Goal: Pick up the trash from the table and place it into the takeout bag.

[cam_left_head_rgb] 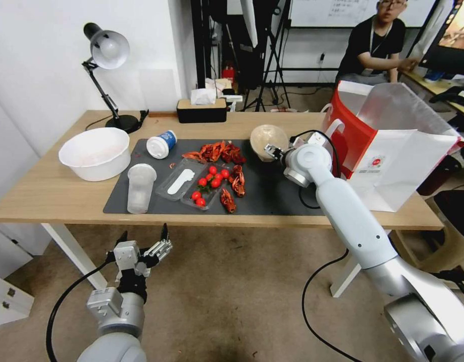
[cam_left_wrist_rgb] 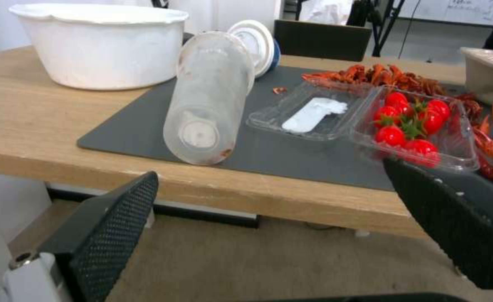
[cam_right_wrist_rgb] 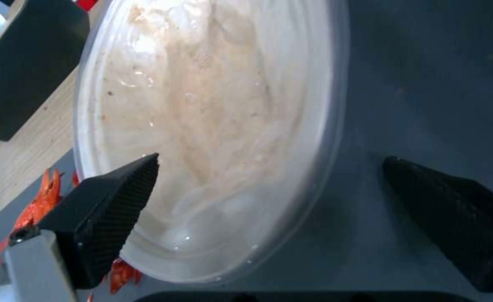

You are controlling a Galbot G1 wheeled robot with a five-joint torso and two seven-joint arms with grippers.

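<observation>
A: Head view: where is the right gripper (cam_left_head_rgb: 270, 150)?
B: At the beige bowl (cam_left_head_rgb: 268, 139), on the far edge of the dark mat (cam_left_head_rgb: 272, 196), with the takeout bag (cam_left_head_rgb: 393, 151) at its 3 o'clock. In the right wrist view its fingers (cam_right_wrist_rgb: 109, 209) are spread wide, one over the bowl's (cam_right_wrist_rgb: 212, 126) soiled inside, one outside the rim, not closed on it.
A: And the left gripper (cam_left_head_rgb: 144, 239)?
B: Hanging below the table's (cam_left_head_rgb: 51, 196) near edge, fingers wide apart, holding nothing. The clear plastic cup (cam_left_head_rgb: 140, 187) lies on the mat at its 12 o'clock; the white cup with blue label (cam_left_head_rgb: 161, 144) lies farther back, beside the white basin (cam_left_head_rgb: 96, 153).
</observation>
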